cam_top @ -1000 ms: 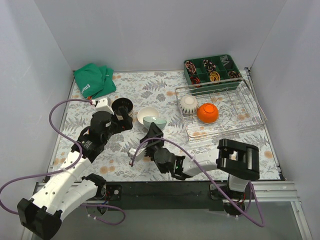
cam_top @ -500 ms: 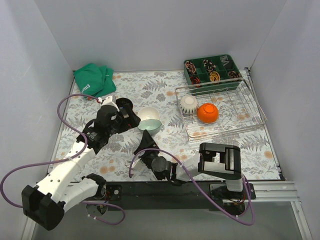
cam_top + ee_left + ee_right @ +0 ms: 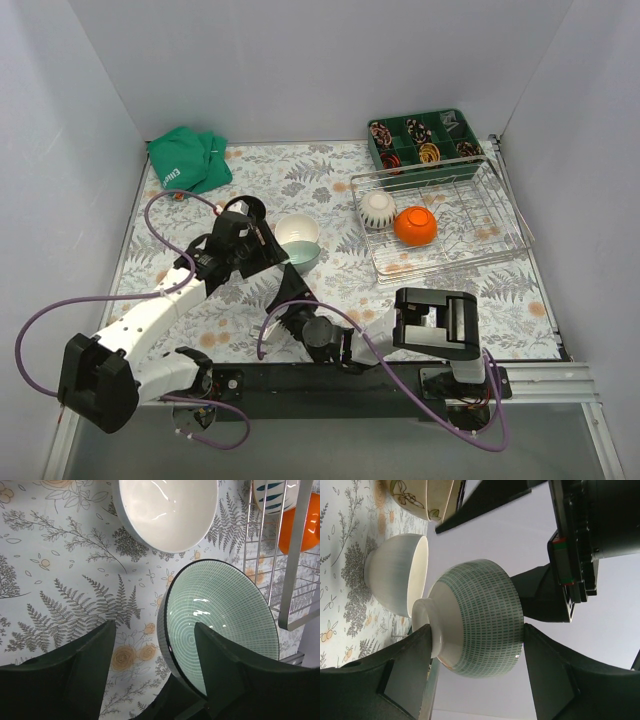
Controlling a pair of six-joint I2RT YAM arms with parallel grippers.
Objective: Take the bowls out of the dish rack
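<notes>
Left gripper (image 3: 155, 630): jaws stood apart, straddling the rim of the pale green patterned ceramic bowl (image 3: 220, 600), one finger outside and one over the inside. The bowl hung tilted, out of the rack, just beside the glossy white round bowl (image 3: 296, 229). Right gripper (image 3: 476, 627): clamped on it, foot to rim. Judged a hand-over: the left should pinch the rim firmly before the right lets go. The silver wire dish rack (image 3: 470, 225) held a cream ribbed bowl (image 3: 377, 208) and an orange bowl (image 3: 414, 226).

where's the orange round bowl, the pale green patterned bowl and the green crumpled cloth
orange round bowl (image 3: 414, 226), top view, its middle
pale green patterned bowl (image 3: 220, 625), left wrist view, its ringed inside
green crumpled cloth (image 3: 188, 160), top view, its middle
</notes>
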